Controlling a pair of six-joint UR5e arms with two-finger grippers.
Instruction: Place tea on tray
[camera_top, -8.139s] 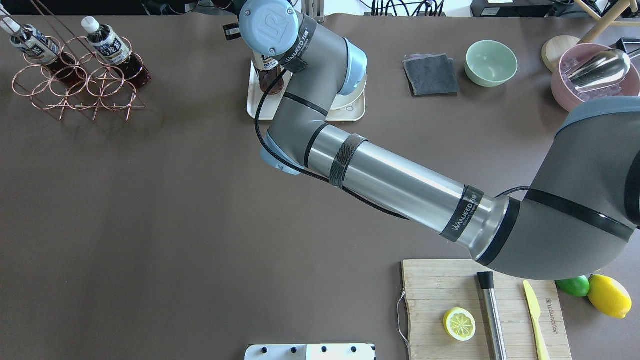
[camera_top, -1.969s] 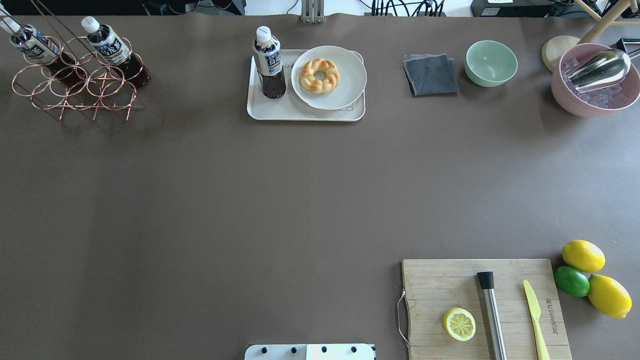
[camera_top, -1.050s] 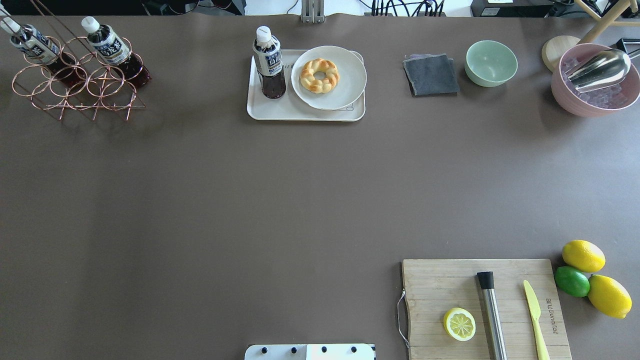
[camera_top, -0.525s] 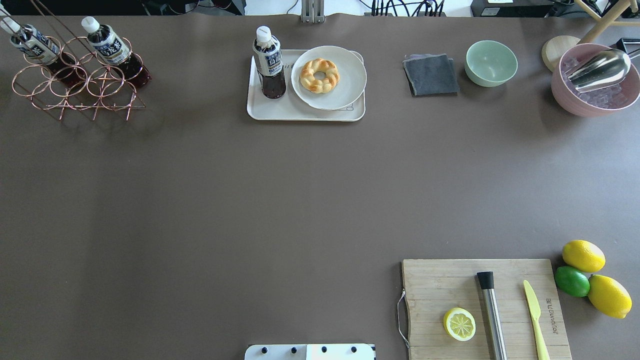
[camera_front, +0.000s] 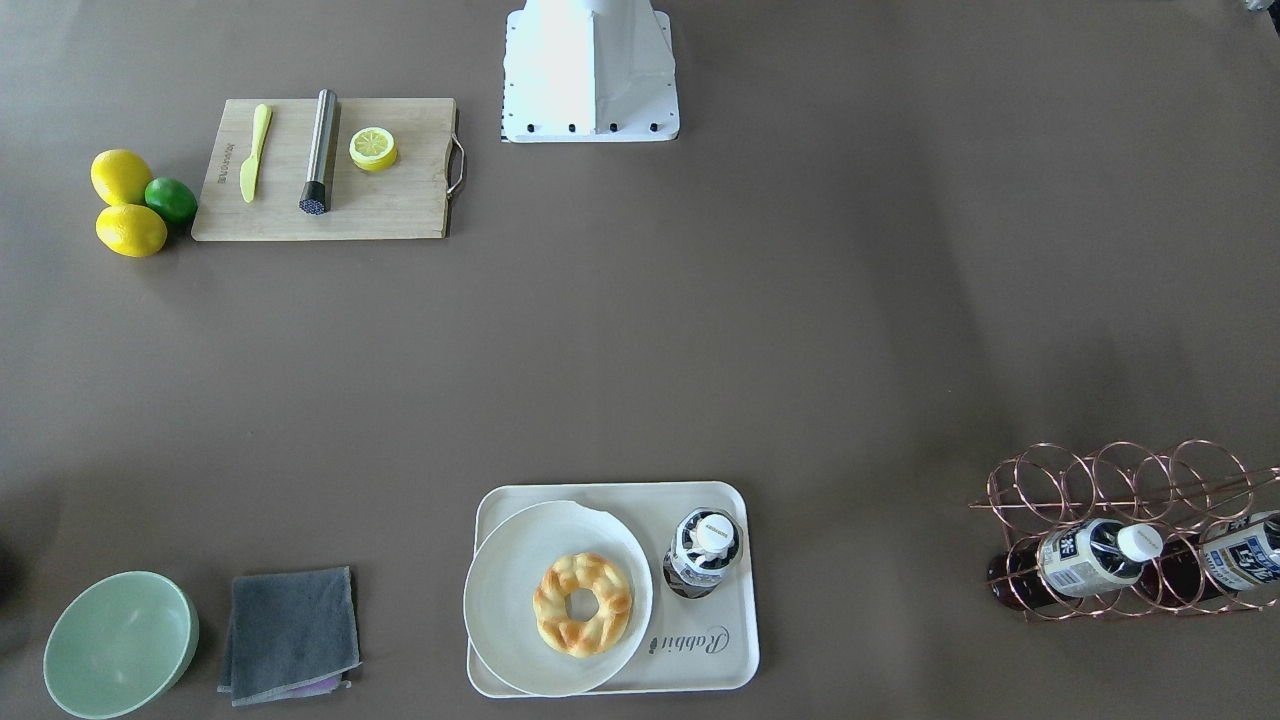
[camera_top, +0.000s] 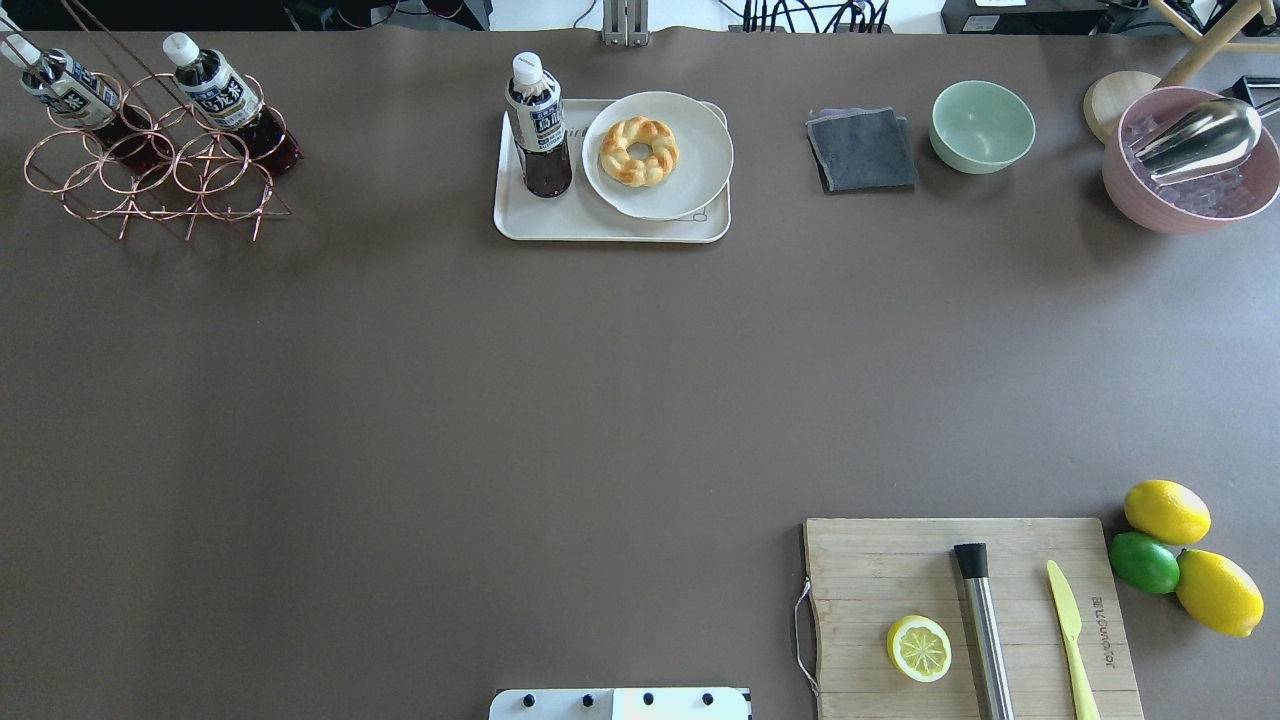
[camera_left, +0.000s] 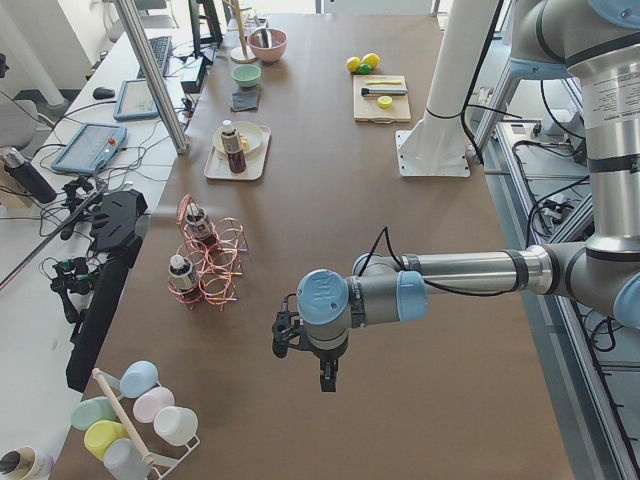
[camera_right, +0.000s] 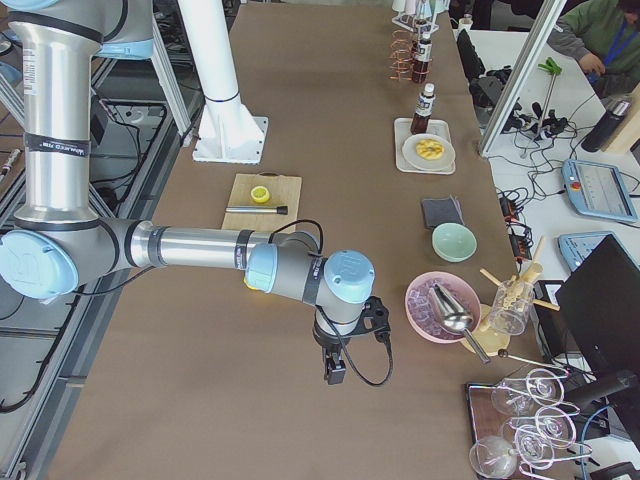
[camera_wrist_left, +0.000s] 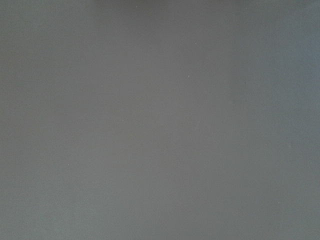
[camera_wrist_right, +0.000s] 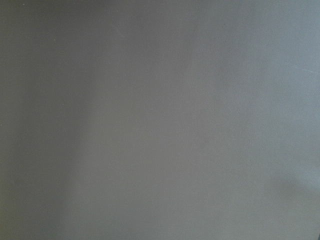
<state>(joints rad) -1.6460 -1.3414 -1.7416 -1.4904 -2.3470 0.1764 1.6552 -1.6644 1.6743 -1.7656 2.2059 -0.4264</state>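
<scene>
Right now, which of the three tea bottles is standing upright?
The tea on the tray, beside the plate; the other two bottles lie slanted in the copper rack.

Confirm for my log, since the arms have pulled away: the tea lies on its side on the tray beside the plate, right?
Not quite. The tea stands upright, not on its side, on the tray beside the plate; the overhead exterior view shows it.

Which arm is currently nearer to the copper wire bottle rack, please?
Left. The left arm ends just beside the copper rack at that table end; the right arm ends at the opposite end, by the pink bowl.
</scene>
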